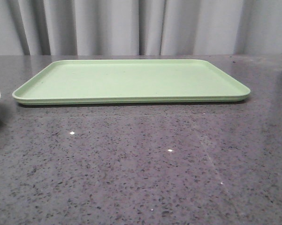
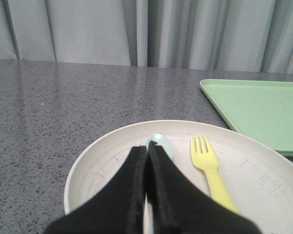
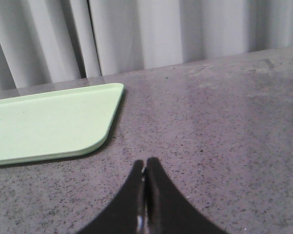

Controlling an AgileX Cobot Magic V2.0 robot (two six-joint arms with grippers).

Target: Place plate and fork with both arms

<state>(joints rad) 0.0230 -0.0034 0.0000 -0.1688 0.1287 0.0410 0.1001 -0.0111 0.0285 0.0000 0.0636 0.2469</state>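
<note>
On the speckled grey table point(image 1: 141, 168) beside the green tray point(image 1: 131, 79), the fork point(image 2: 208, 165) lies in the plate point(image 2: 102, 156) under the closed left gripper point(image 2: 146, 148), the right gripper point(image 3: 145, 165) closed too.

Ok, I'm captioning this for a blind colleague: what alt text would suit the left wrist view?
A cream plate on a grey speckled table holds a yellow fork and a pale blue-green spoon. The left claw, shut and black, hangs over the spoon. A light green tray lies beside the plate, with grey curtains behind.
</note>
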